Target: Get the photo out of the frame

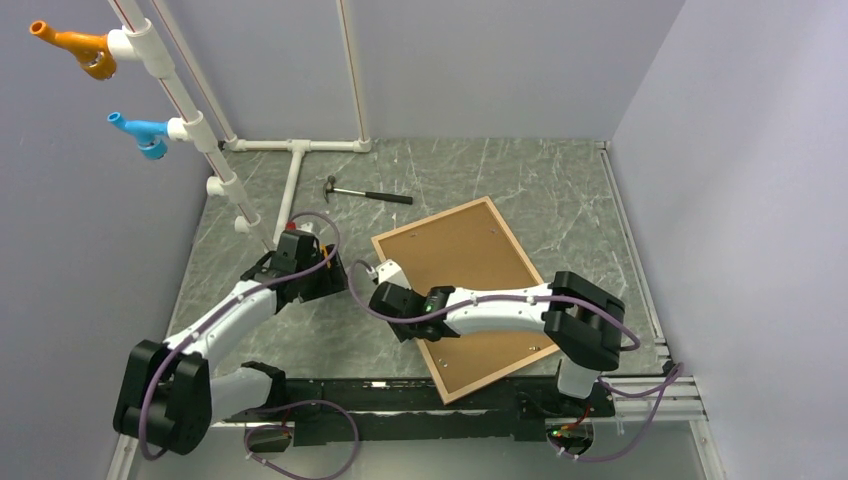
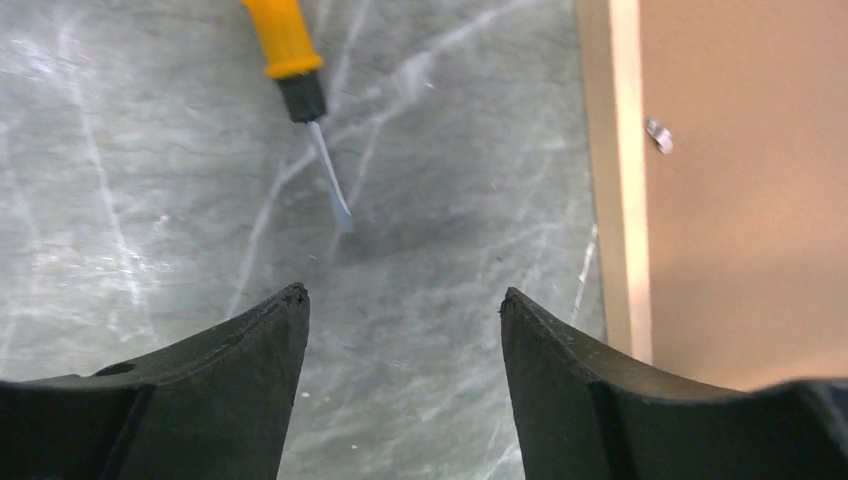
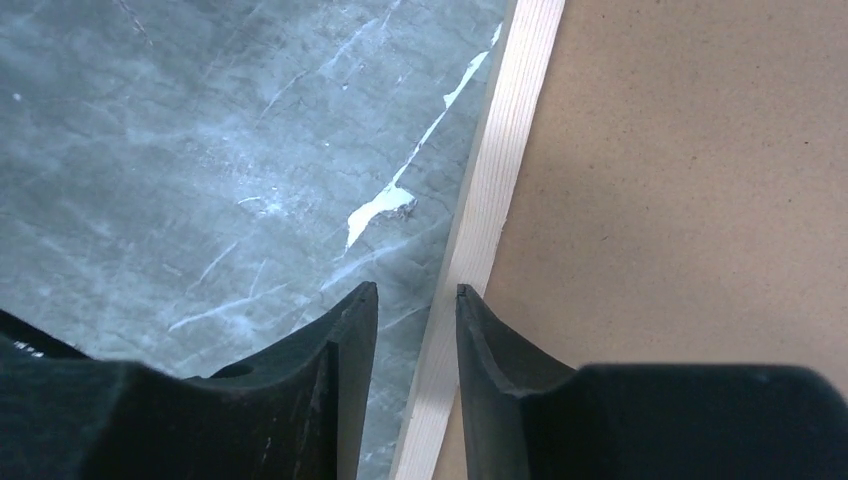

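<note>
While the frame [image 1: 430,219] lies face down on the table [image 1: 500,170], the photo [image 1: 465,260] sits inside it, brown back up. From the left wrist, the left gripper [image 2: 403,295] gapes wide and empty beside the frame. From the right wrist, the right gripper [image 3: 415,290] is narrowly parted over the wooden border, clamping nothing. The print looks light and bendable; an edge is the best place to lift it.

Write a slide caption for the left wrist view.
Open left fingers above the marble table, a yellow-handled screwdriver ahead, the frame at right.
</note>
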{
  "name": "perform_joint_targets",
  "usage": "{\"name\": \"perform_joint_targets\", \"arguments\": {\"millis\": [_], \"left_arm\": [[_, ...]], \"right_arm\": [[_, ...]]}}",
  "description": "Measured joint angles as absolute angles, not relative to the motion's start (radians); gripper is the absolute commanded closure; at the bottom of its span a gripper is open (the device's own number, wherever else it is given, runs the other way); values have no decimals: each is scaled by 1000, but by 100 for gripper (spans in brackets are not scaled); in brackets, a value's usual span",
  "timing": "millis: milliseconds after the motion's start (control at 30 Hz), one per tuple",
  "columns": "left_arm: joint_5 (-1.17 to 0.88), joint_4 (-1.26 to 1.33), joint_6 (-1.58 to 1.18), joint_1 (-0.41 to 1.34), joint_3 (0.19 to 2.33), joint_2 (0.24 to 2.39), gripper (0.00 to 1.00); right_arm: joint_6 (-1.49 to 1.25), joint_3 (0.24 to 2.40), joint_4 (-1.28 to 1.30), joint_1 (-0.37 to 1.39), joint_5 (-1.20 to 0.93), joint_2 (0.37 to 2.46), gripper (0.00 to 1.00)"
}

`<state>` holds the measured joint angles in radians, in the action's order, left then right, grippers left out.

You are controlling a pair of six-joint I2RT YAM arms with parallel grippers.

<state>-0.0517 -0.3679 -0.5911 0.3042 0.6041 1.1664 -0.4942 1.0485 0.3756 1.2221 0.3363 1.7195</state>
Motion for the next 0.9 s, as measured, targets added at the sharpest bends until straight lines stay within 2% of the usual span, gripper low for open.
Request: {"name": "perform_joint_targets", "arguments": {"millis": [500,767,900], "left_arm": [[-273,-284,-625,304,467,1001,17],[-369,-184,-649,305,404,1038,9],[-390,-155,-667,304,392,1045,10]], "right_arm": [[-553,1067,464,1259,501,1735,61],[-559,1099,477,1261,521,1764,64],[-572,1105,477,1263,530,1793,68]]}}
